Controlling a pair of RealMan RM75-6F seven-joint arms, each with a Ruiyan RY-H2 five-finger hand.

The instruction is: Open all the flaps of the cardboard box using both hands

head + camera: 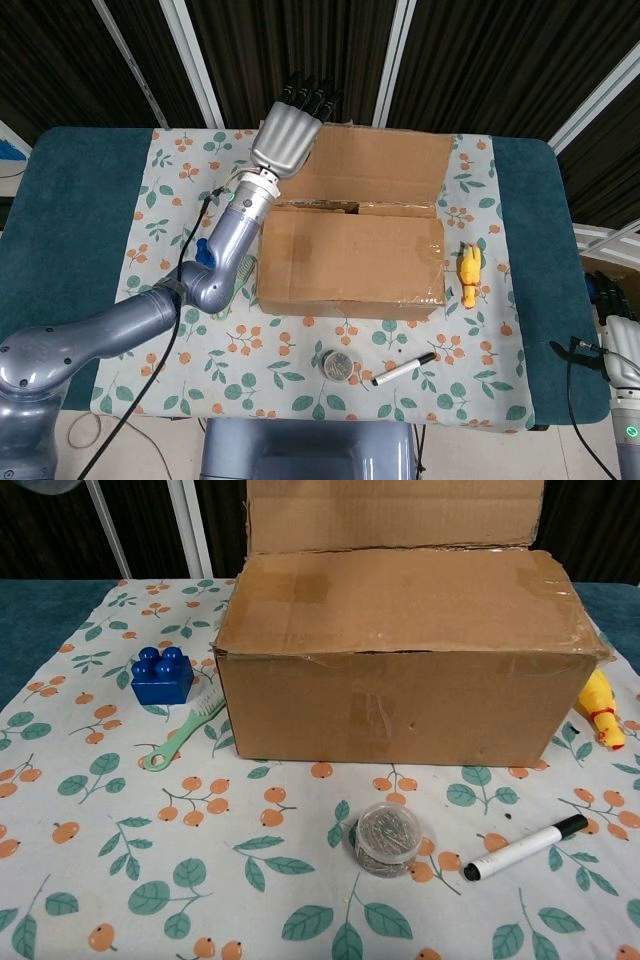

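Box [350, 262] far flap raised; left hand [289, 138] flat against it.

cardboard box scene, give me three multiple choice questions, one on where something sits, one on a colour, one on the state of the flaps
1. Where does the blue toy brick lie?
A. left of the brown cardboard box in the chest view
B. on top of the box
C. beside the marker

2. What colour is the cap of the white marker pen?
A. red
B. black
C. green

3. How do the box's top flaps stand?
A. all folded shut
B. all open
C. the far flap is raised, the near flap lies flat

Answers:
1. A, the brick sits on the floral tablecloth by the box's left end, next to a mint-green brush.
2. B, the dark cap shows at the marker's upper right end.
3. C, the left hand is at the upright far flap's left corner while the near flap covers the top.
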